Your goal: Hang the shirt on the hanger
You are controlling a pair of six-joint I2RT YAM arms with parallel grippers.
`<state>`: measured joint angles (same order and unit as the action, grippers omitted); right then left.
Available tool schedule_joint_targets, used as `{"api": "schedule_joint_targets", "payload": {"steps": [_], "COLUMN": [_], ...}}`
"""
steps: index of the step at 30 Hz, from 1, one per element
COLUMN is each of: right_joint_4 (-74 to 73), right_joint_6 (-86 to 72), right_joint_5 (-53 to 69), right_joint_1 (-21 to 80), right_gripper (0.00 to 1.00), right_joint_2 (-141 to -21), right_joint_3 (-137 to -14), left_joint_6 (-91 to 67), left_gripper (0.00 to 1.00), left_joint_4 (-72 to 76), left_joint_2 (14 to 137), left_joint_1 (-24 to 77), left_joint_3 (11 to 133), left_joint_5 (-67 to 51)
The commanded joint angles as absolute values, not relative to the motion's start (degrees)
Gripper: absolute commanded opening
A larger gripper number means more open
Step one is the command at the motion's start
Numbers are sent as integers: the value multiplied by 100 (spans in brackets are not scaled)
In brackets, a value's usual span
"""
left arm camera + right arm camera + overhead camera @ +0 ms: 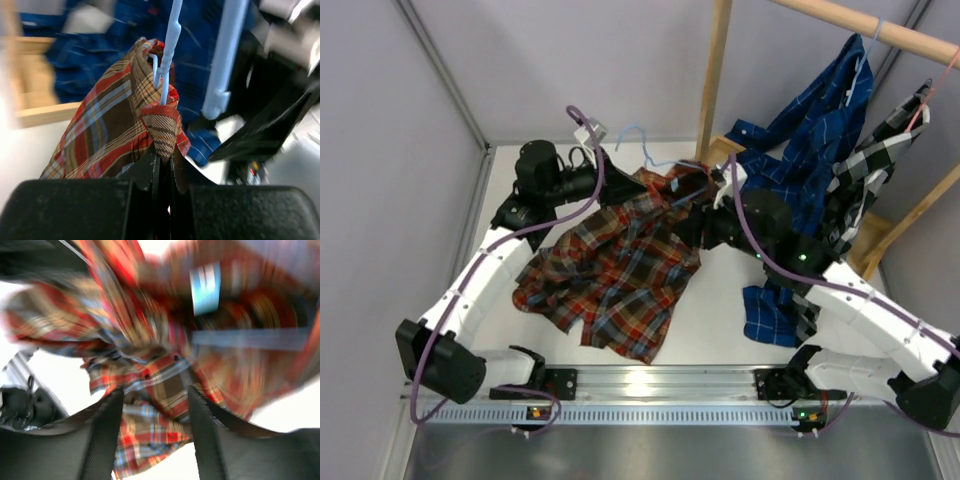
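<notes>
While most of the shirt (620,270) lay crumpled mid-frame on the worktop (720,310), the left tool (162,165) pinched a fold of it around the hanger (169,50) wire. The right tool (155,395) stood parted, gripping nothing. Dressing the shoulders seemed barely begun.

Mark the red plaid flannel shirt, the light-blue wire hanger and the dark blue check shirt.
red plaid flannel shirt (620,275): top view, spread body.
light-blue wire hanger (169,50): left wrist view, upright wire.
dark blue check shirt (820,130): top view, hanging back panel.

Open table (720,305) right of shirt (620,270); wooden rack (715,70), blue shirt (810,150) crowd far right.
</notes>
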<state>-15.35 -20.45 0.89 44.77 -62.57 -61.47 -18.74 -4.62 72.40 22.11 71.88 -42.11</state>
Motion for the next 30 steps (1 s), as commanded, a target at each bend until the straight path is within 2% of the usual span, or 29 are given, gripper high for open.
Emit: {"api": "schedule_joint_targets", "payload": {"steps": [1,2,5,9,13,17,18,21,24,25,26,29,30], "right_joint_4": [-1933,-2055,-2591,-3111,-3085,-3076,-3076,-3041,-2901,-2848,-2804,-2523,-2470], "right_joint_6": [-1372,-1275,-670,-167,-53,150,132,62,44,44,0,-333,-377], "right_joint_5": [404,439,1342,2003,3230,3945,4059,4560,4711,4615,4527,4027,3834], "right_joint_1": [4195,4097,3745,3691,3683,3683,3674,3674,3674,3674,3665,3621,3604], "right_gripper": [54,60,67,69,69,65,63,45,14,0,0,0,0], "right_joint_2": [-5074,-4671,-4587,-5114,-5684,-6037,-6108,-6310,-6363,-6328,-6311,-6118,-6030], "right_joint_3": [-6442,-6495,-6872,-7347,-7715,-8120,-8199,-8349,-8262,-8192,-8165,-7998,-7963], "left_joint_6": [-1611,-1591,-1319,-1037,-976,-958,-949,-932,-696,-529,-353,-53,-53], "left_gripper": [0,0,0,0,0,0,0,0,0,0,0,52,92], "left_joint_4": [643,607,606,615,633,624,615,624,362,160,-416,-957,-1167], "left_joint_2": [7426,7453,7462,7497,7620,7717,7734,7726,7761,7778,7778,7691,7638], "left_joint_1": [2259,2259,2513,3084,3532,3586,3595,3595,3595,3586,3586,3586,3569], "left_joint_3": [7128,7076,6847,6759,6899,6952,6952,6943,7013,7066,7136,7374,7478], "left_joint_5": [-6432,-6608,-7268,-7462,-7769,-7918,-7971,-8060,-8016,-7937,-7815,-6141,-5543]}}
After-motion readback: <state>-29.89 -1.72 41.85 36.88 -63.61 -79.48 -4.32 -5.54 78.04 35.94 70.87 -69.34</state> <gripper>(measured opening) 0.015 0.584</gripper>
